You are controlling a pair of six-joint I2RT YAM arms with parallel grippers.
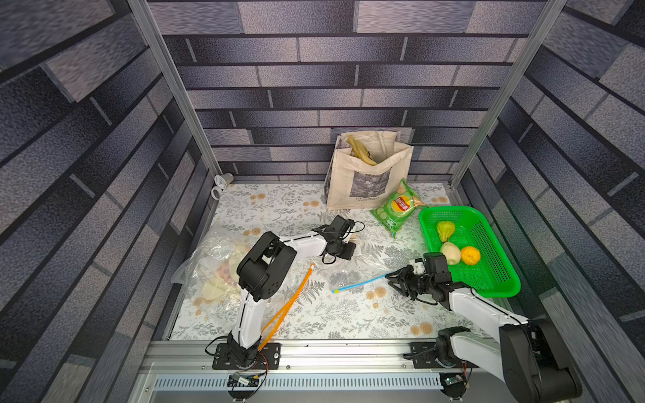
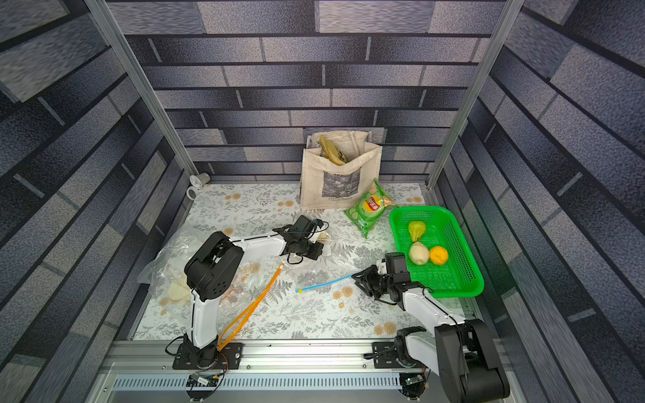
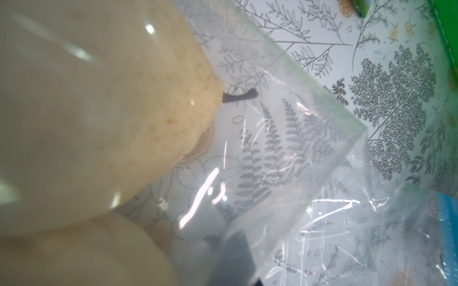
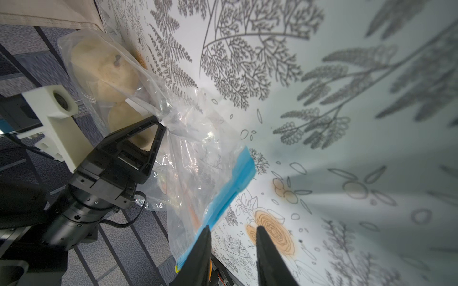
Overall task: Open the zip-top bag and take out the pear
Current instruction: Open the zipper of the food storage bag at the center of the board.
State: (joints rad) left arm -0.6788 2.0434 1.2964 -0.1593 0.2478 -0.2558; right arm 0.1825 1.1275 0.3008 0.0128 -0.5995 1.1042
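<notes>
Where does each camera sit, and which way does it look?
Top views: high above the base rail, looking down on the table; left arm and right arm show.
Left wrist: on the left arm, close on the pear in the zip-top bag; no pincer shows clearly.
Right wrist: on the right arm, low, facing the bag; its open right pincer and the left pincer, shut on the bag, show.
Both wrist views share the pear.
</notes>
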